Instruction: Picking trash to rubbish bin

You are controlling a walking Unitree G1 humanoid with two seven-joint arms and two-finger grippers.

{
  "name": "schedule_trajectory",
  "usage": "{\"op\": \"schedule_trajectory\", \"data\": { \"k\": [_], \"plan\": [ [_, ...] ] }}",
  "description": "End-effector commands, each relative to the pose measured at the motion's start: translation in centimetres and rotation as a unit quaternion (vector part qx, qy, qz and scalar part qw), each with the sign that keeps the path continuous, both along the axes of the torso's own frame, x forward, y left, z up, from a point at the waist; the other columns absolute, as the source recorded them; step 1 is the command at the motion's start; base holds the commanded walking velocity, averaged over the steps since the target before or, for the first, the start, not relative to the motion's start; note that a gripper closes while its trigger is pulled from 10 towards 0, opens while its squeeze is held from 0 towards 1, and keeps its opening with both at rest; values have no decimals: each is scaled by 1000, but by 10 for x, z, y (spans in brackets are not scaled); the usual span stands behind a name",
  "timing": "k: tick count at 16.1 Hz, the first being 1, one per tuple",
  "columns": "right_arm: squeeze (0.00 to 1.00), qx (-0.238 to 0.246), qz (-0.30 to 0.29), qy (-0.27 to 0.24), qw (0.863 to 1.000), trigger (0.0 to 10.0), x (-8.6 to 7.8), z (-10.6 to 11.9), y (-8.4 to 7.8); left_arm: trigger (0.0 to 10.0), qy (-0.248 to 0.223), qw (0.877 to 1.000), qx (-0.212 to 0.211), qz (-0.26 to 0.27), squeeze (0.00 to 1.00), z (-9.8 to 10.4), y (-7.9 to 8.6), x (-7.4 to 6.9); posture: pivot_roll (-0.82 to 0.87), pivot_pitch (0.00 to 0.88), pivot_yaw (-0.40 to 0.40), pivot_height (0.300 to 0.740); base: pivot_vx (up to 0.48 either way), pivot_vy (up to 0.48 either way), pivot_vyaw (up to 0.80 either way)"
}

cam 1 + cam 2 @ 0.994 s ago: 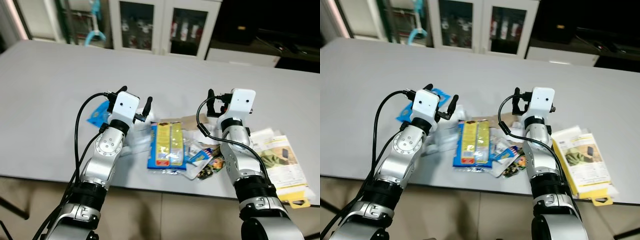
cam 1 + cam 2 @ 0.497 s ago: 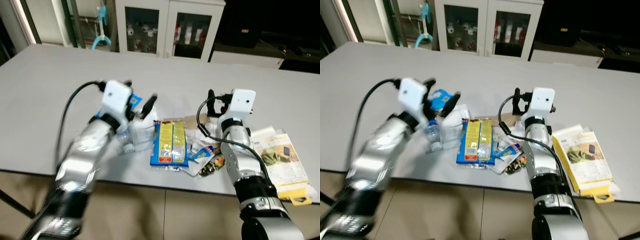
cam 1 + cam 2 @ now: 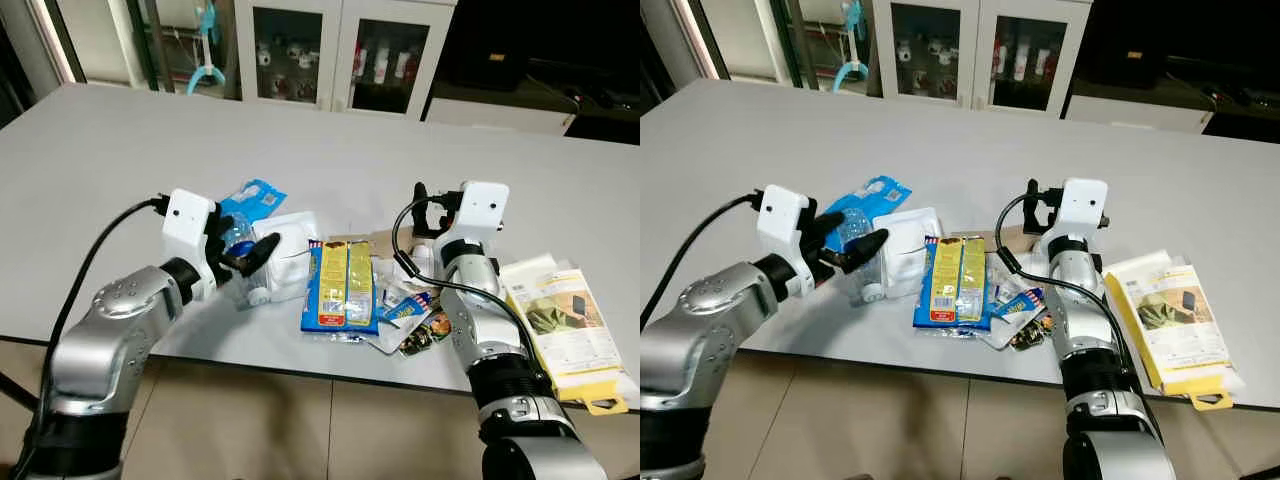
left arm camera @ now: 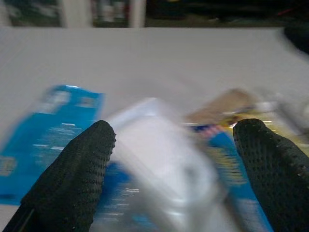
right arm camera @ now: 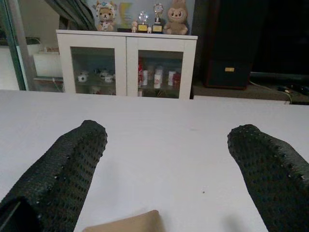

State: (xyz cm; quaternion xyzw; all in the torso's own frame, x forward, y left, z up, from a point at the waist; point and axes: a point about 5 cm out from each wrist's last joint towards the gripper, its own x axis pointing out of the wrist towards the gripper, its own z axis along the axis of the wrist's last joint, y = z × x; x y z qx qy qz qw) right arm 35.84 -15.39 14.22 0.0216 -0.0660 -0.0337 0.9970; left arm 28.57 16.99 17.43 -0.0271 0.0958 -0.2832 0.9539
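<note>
A heap of trash lies on the grey table [image 3: 120, 150]. It holds a clear plastic bottle [image 3: 242, 262] with a blue label, a white box [image 3: 290, 250], a blue wrapper [image 3: 251, 195], a yellow and blue packet [image 3: 340, 285] and small wrappers [image 3: 410, 322]. My left gripper [image 3: 240, 242] is open and low over the table. Its fingers [image 4: 72, 179] are above the blurred bottle [image 4: 164, 183]. To the right of the heap, my right gripper [image 3: 432, 203] is raised and open with nothing between its fingers [image 5: 63, 169].
A yellow booklet in clear plastic [image 3: 565, 325] lies at the table's near right corner. White glass-door cabinets [image 3: 335, 50] stand beyond the far edge. The table's near edge [image 3: 300, 362] runs just below the heap.
My left arm has swung back and to the left, and its gripper now is above the bottle. The camera has shifted slightly. The right arm has stayed put.
</note>
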Motion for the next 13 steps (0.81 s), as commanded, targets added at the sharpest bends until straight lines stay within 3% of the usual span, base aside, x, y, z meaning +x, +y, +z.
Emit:
{"op": "schedule_trajectory", "data": {
  "k": [1, 2, 4, 7, 11, 13],
  "plan": [
    [0, 5, -9, 3, 1000, 10000, -1, -3, -6, 10000, 15, 998, -23, -55, 0, 3, -5, -16, 61, 11, -46, 740, 0, 0, 0],
    [0, 5, -9, 4, 1000, 10000, -1, -3, -6, 10000, 17, 995, -27, -93, 0, 4, -7, -29, 66, 9, -45, 740, 0, 0, 0],
    [0, 6, -8, 5, 1000, 10000, -1, -4, -6, 10000, 28, 993, -28, -114, 0, 4, -8, -39, 68, 8, -43, 740, 0, 0, 0],
    [0, 7, -7, 6, 1000, 10000, -1, -5, -4, 10000, 78, 992, 37, -97, 0, -12, -6, -47, 69, 7, -40, 740, 0, 0, 0],
    [0, 9, -5, 10, 1000, 10000, -2, -7, -3, 10000, 125, 988, 31, -83, 0, -28, -2, -60, 69, 12, -34, 740, 0, 0, 0],
    [0, 9, -4, 11, 1000, 10000, -2, -8, -3, 10000, 130, 988, 30, -74, 0, -32, -2, -58, 68, 15, -35, 740, 0, 0, 0]
  ]
}}
